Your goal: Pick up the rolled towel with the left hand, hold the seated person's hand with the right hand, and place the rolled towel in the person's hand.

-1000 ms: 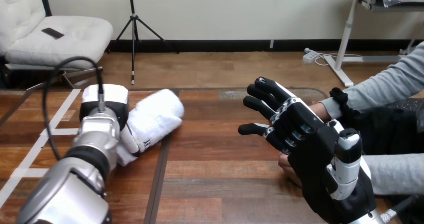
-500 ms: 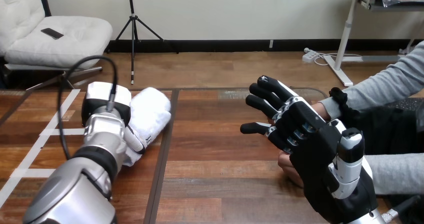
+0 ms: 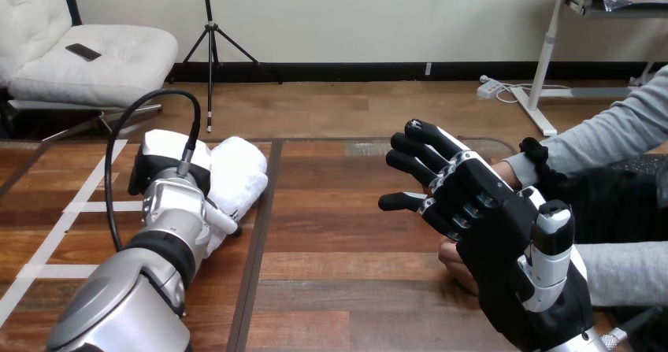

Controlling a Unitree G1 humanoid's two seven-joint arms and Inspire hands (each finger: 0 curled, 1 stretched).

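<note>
Towel (image 3: 239, 172): white, rolled, at the far left part of the table (image 3: 354, 250), close to the far edge. One end points to the far edge, the other back toward the near left.

Left hand (image 3: 167, 161) sits right against the towel's left side, white back shell facing us. We see one finger (image 3: 223, 220) wrapped across the towel's near end, but this hand is half open, not closed around the towel. We can't tell whether the towel is off the wood or resting on it. The silver left forearm (image 3: 150, 281) runs back to the near left corner.

Right hand (image 3: 480, 210) is up near the table's right edge, back toward us. Its fingers (image 3: 417, 143) are straight and spread, pointing to the far left, with the thumb out to the side; nothing is gripped.

The person's hands are mostly hidden behind the right hand, and we see only a small bit of one above it and of the other under its lower edge. We can't tell if either touches it. A grey sleeve (image 3: 622, 131) comes in over the right edge toward each.

Towel and right hand are well apart, with bare wood between them. White tape lines (image 3: 83, 202) cross the left part of the table.
</note>
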